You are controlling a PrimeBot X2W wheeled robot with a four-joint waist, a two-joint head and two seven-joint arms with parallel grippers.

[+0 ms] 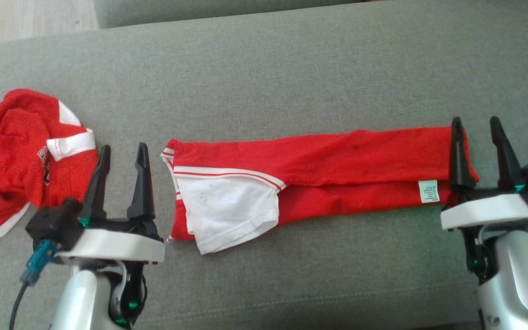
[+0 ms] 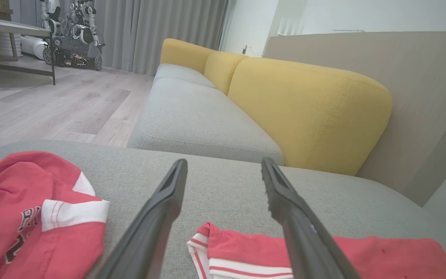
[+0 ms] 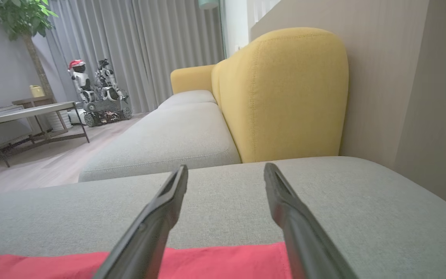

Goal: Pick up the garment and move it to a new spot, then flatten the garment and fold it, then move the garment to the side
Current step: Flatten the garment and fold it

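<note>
A red garment (image 1: pixel 337 169) with a white sleeve lies folded into a long strip across the grey cushion (image 1: pixel 264 73). Its sleeve end is at the left, and a small white label sits near its right end. My left gripper (image 1: pixel 123 153) stands open just left of the sleeve end, nothing between its fingers. My right gripper (image 1: pixel 476 126) is open over the strip's right end, its left finger above the red cloth. The left wrist view has the striped sleeve hem (image 2: pixel 223 255) under the open left gripper (image 2: pixel 224 166). In the right wrist view the red edge (image 3: pixel 215 263) lies below the open right gripper (image 3: pixel 226 170).
A second red and white garment (image 1: pixel 21 151) lies crumpled at the cushion's left edge, close to my left arm. Behind the cushion are a yellow backrest (image 2: pixel 304 108) and a beige wall. Wooden floor (image 2: pixel 48 104), a table and another robot (image 3: pixel 99 93) lie farther off.
</note>
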